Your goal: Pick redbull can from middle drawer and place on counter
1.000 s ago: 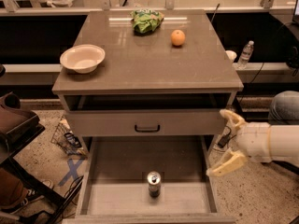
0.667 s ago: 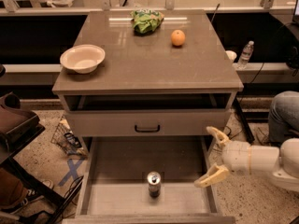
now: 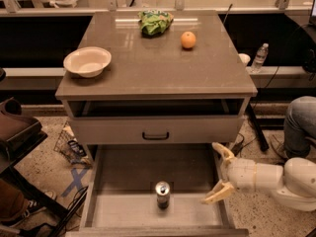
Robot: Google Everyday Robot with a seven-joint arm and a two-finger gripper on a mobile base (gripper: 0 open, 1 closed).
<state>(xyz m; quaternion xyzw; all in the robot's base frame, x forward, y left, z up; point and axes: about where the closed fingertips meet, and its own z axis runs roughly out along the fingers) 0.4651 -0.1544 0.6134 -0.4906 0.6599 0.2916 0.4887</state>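
The redbull can stands upright near the front middle of the open middle drawer, silver top up. My gripper reaches in from the right, over the drawer's right side, level with the can and about a can's height to its right. Its two pale fingers are spread wide, one high and one low, with nothing between them. The counter tops the cabinet above.
On the counter are a pale bowl at the left, a green bag at the back and an orange. A shut drawer front with a black handle sits above the open drawer. A water bottle stands at the right.
My gripper has moved left and down from beside the cabinet to over the drawer's right side, closer to the can. The can has not moved.
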